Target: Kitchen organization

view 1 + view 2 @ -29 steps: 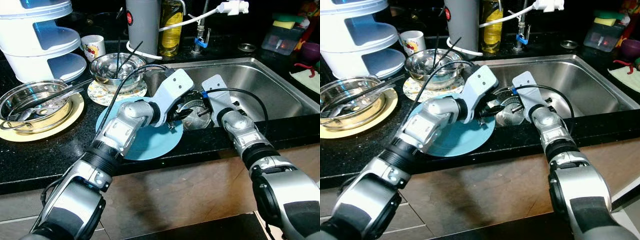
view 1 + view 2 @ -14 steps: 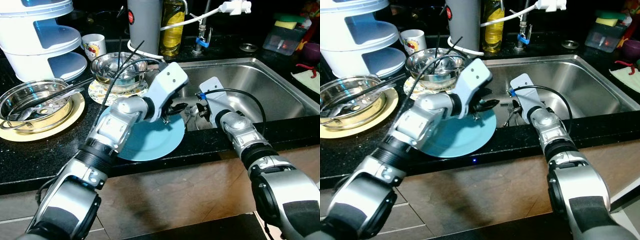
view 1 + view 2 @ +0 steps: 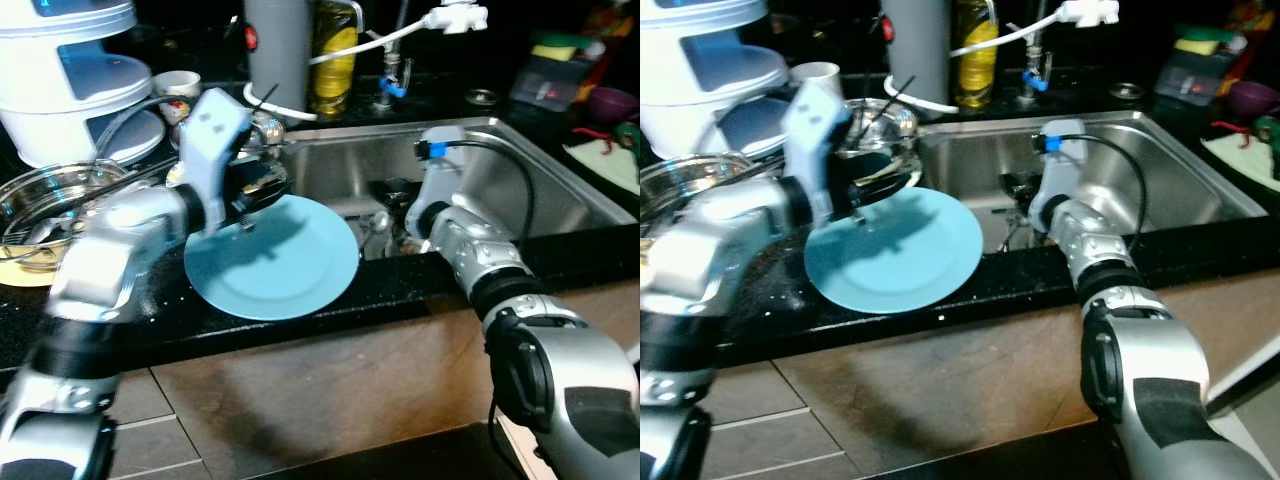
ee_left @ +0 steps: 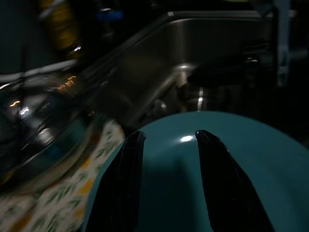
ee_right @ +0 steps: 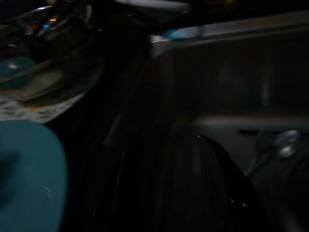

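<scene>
A round blue plate [image 3: 275, 255] lies flat on the black counter [image 3: 150, 320], just left of the steel sink [image 3: 520, 190]. My left gripper [image 3: 258, 190] hovers over the plate's far left rim, open, with nothing between its fingers; the left wrist view has the left gripper [image 4: 169, 136] above the plate [image 4: 231, 164]. My right gripper [image 3: 385, 192] points nearly level over the sink near its left wall. In the dim right wrist view the right gripper [image 5: 166, 142] stands open and empty. Some cutlery [image 3: 375, 225] lies on the sink floor below it.
A steel bowl [image 3: 875, 135] on a floral mat sits just behind the left gripper. A steel pan [image 3: 40, 195] on a yellow plate is at the far left, with a white stacked container [image 3: 75, 70], a mug [image 3: 180, 85], a grey canister [image 3: 280, 45] and an oil bottle [image 3: 333, 55] behind.
My left arm has swung left, away from the sink edge, to above the plate's far left rim. My right wrist has risen and turned over the sink. The camera has shifted slightly.
</scene>
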Available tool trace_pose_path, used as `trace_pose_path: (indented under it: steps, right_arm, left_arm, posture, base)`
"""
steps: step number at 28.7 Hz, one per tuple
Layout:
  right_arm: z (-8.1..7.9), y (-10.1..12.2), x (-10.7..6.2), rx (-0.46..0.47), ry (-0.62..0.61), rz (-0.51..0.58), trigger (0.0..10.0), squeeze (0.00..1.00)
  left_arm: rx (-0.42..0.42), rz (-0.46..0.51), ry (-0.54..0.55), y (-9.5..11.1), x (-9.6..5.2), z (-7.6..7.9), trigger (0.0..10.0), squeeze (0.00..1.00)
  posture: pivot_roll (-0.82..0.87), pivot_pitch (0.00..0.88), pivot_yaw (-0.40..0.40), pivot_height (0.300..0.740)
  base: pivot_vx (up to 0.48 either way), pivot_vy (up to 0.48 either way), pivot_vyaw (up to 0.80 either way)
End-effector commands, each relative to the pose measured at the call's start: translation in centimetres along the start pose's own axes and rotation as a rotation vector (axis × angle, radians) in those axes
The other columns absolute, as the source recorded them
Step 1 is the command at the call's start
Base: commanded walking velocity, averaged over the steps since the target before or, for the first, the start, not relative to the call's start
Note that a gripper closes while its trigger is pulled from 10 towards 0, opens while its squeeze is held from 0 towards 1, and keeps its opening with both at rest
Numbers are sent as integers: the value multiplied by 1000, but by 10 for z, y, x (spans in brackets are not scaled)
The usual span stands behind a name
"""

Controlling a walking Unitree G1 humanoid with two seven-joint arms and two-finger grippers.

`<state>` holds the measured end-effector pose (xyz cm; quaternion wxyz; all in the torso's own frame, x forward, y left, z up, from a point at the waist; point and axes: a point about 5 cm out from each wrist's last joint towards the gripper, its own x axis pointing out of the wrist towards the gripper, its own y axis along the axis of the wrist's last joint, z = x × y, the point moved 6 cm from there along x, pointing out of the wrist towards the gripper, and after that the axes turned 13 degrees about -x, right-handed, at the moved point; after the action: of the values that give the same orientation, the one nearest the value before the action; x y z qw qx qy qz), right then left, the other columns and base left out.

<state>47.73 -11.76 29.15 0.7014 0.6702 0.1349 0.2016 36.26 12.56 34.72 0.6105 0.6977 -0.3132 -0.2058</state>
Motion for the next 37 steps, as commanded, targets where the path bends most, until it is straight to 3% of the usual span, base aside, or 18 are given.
trace_pose_path:
  steps: [1, 4, 7, 8, 10, 13, 14, 15, 21, 26, 32, 37]
  right_arm:
    - [-6, 10, 2, 62, 30, 34, 10000, 1000]
    - [-16, 19, 5, 149, 91, 59, 10000, 1000]
    - [-23, 22, 6, 229, 133, 60, 10000, 1000]
    - [-26, 23, 6, 301, 150, 63, 10000, 1000]
    - [-27, 23, 6, 354, 154, 63, 10000, 1000]
    - [-28, 21, 6, 357, 164, 55, 10000, 1000]
    - [-29, 19, 6, 340, 169, 47, 10000, 745]
    - [-31, 17, 6, 321, 175, 37, 10000, 0]
    - [-28, 3, 4, 219, 152, 13, 10000, 0]
    - [-20, -8, 0, 138, 120, -42, 10000, 0]
    - [-11, -10, -2, 150, 78, -57, 10000, 0]
    - [-19, -21, -5, 164, 134, -91, 10000, 0]
  left_arm:
    - [-21, 9, -6, 4, -13, 3, 10000, 0]
    - [-75, 14, 11, 1, -34, 2, 10000, 0]
    - [-74, -35, 55, -11, -46, -4, 10000, 0]
    - [-82, -70, 66, -21, -53, -5, 10000, 0]
    - [-93, -88, 64, -27, -56, -3, 10000, 0]
    - [-103, -101, 62, -32, -57, -2, 10000, 0]
    - [-104, -112, 63, -35, -58, 0, 10000, 0]
    - [-103, -121, 67, -38, -59, 0, 10000, 0]
    - [-145, -46, 127, -43, -59, -6, 10000, 0]
    - [-141, -98, 124, -60, -63, -1, 10000, 0]
    - [-155, -133, 167, -66, -69, -7, 10000, 0]
    - [-156, -147, 181, -67, -75, -9, 10000, 0]
  posture:
    - [41, 153, -78, 740]
    - [43, 154, -81, 740]
    - [44, 157, -90, 740]
    - [43, 155, -95, 740]
    - [42, 153, -94, 740]
    - [42, 153, -94, 740]
    - [38, 152, -95, 740]
    - [38, 152, -95, 740]
    - [31, 145, -96, 740]
    - [27, 144, -97, 740]
    - [25, 148, -95, 740]
    - [25, 138, -95, 740]
  base:
    - [0, 0, 0]
    - [0, 0, 0]
    - [0, 0, 0]
    - [0, 0, 0]
    - [0, 0, 0]
    - [0, 0, 0]
    - [0, 0, 0]
    - [0, 0, 0]
    - [0, 0, 0]
    - [0, 0, 0]
    - [0, 0, 0]
    - [0, 0, 0]
